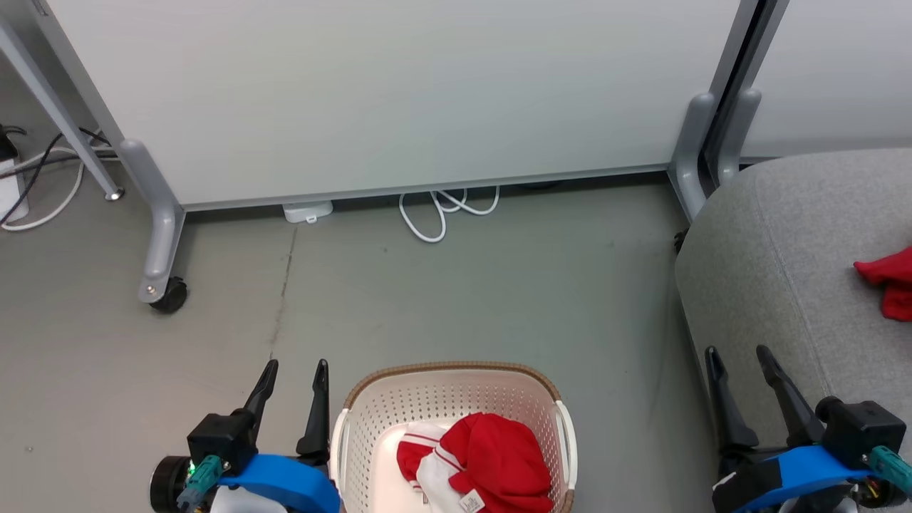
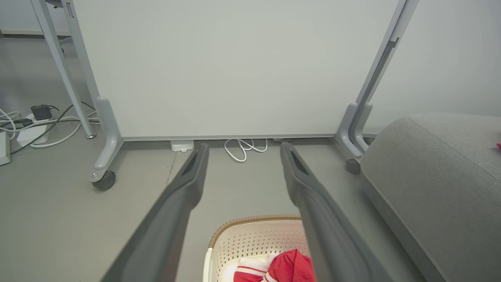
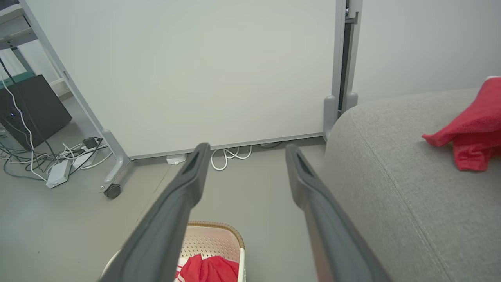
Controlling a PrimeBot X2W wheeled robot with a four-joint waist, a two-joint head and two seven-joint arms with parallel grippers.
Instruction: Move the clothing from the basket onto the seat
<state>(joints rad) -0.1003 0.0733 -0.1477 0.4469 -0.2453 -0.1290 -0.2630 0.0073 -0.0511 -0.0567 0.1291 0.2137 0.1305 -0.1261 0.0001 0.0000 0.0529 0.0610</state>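
Left claw [image 1: 296, 365]: spread, nothing btw its fingers. Sits low at the lower left of head view, just left of the basket, tips pointing up-frame.
Right claw [image 1: 737, 350]: also spread, empty. Lower right of head view, at the near left edge of the seat; can't tell if it touches the fabric.
Basket [image 1: 442, 399]: on the floor at bottom centre of head view, btw the two claws and nearer the left one. Cream perforated walls, brown woven-look rim, white side handles.
Red clothing [image 1: 491, 456]: bunched inside the basket, mostly centre-right, w/ bare basket bottom showing to its left. Red w/ white stripes and trim, small white label on the near side.
Red garment [image 1: 887, 281]: crumpled on top of the seat at the right edge of head view, well apart from the basket (right wrist view shows it to the right of that claw's fingers).
Seat [image 1: 769, 256]: light grey woven fabric, rounded edge, one seam visible. Stands right of the basket w/ a strip of floor between.
Floor [image 1: 463, 299]: plain grey, thin crack line running down from the panel.
Panel [image 1: 399, 92]: big pale partition behind the basket, on grey legs.
Caster [image 1: 169, 294]: black, at the foot of the panel's left leg.
White cable [image 1: 442, 210]: looped on the floor under the panel's lower edge.
White box [image 1: 308, 211]: small, just left of that cable.
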